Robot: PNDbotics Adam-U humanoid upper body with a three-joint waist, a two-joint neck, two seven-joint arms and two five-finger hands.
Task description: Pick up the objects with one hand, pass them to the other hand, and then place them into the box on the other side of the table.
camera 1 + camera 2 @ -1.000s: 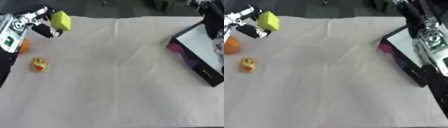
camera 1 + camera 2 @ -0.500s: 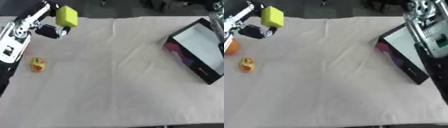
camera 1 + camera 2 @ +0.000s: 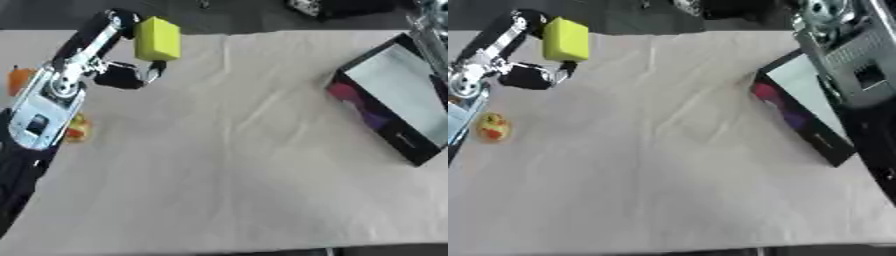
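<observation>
Up in the left robot hand (image 3: 131, 60), a yellow foam block (image 3: 157, 38) is pinched between its curled fingers and thumb, lifted above the cream cloth tabletop (image 3: 236, 165). Below that robot hand, near its arm, sits a small yellow and red toy (image 3: 493, 127), with an orange round thing (image 3: 19, 80) beside the arm. Far across from it lies a black box with a white inside (image 3: 394, 97). The right robot hand shows in part at that edge.

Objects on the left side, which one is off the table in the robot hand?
The yellow block, held up by the left robot hand. The small yellow-and-red object and the orange one lie on the cloth.
</observation>
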